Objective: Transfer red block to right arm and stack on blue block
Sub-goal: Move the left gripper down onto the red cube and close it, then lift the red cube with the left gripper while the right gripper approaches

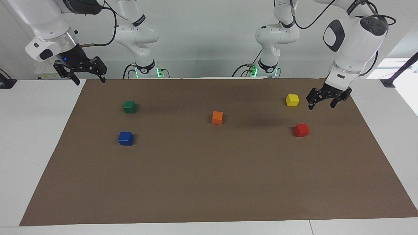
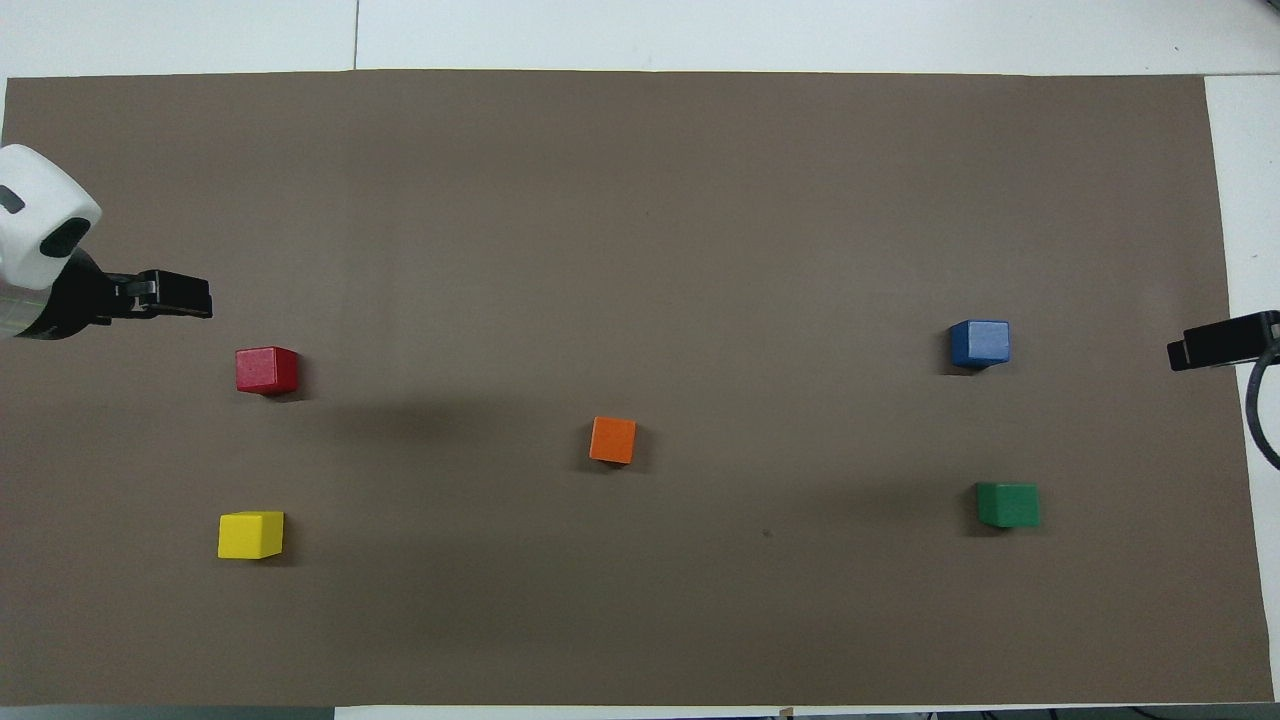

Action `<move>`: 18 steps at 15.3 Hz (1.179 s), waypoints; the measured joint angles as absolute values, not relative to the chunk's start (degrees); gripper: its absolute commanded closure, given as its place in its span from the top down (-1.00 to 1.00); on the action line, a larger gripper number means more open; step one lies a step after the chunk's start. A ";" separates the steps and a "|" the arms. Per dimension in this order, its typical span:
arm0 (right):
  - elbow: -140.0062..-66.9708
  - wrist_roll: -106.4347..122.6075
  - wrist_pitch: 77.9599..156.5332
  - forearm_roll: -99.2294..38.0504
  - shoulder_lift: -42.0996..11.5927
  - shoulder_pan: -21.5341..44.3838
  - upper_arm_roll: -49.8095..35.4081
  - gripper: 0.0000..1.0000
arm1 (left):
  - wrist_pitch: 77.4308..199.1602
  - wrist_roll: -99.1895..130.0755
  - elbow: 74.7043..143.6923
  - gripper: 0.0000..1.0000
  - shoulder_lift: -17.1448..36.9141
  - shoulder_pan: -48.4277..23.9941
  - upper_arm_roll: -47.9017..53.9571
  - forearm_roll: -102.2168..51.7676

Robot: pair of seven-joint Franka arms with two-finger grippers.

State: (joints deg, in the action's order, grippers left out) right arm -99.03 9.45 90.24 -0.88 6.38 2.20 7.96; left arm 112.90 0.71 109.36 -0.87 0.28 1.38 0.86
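I hold the left pincer (image 1: 323, 100) wide and empty above the mat, near the red block (image 1: 301, 130) at the left arm's end of the tabletop (image 1: 39, 130), ready for pickup. The right pincer (image 1: 86, 75) waits wide open; the blue block (image 1: 125, 138) sits at its end for stacking.

A: What does the overhead view cut off?
B: Most of the left arm (image 2: 195, 296) and the right gripper (image 2: 1180, 353); only the left wrist and gripper and the right gripper's dark tips show at the edges.
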 measured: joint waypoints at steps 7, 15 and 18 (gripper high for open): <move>-113.01 11.59 99.15 -18.13 8.93 0.00 8.05 1.00 | 129.78 -0.58 121.47 1.00 4.30 0.35 1.53 0.86; -125.06 32.71 102.56 -51.24 7.01 -4.63 8.10 1.00 | 137.48 -0.58 128.37 1.00 5.54 1.35 1.35 0.86; -127.12 35.32 100.14 -62.22 6.26 -4.14 7.93 1.00 | 138.25 -0.59 129.57 0.79 6.25 1.35 1.37 0.86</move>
